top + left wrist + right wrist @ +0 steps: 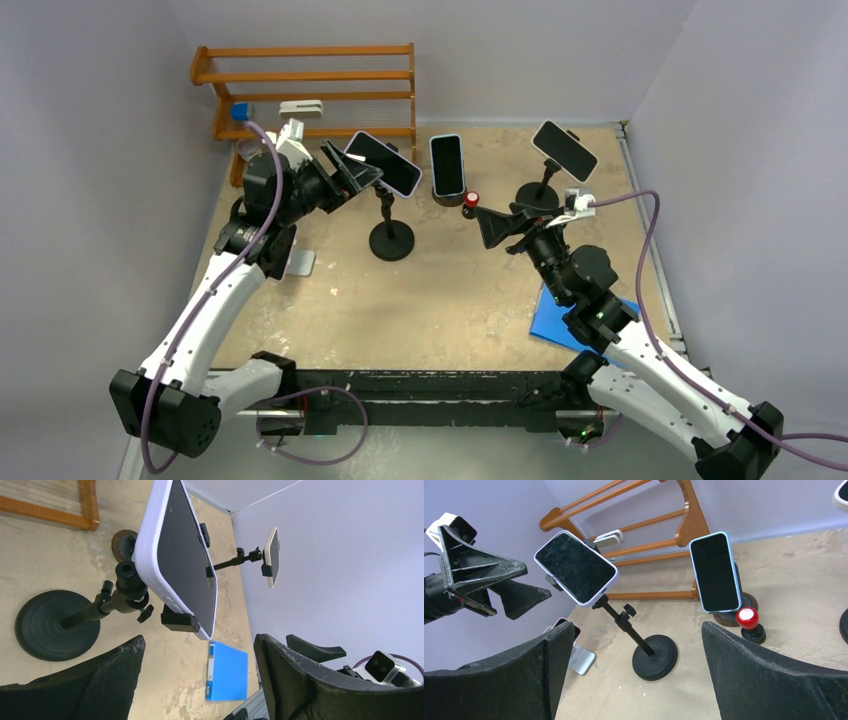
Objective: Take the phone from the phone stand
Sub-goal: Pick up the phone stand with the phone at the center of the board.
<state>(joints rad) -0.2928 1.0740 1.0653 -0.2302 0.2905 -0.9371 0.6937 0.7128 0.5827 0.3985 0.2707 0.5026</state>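
While in its phone stand (391, 241), pale-cased phone (385, 163), screen dark.

The bench (450, 290) is lit evenly and brightly from above; only faint, soft shadows are cast around the phone stand (391, 240). A dull sheen is carried by the phone (185, 555) screen. Straight lines are bowed slightly toward the wrist views' edges.
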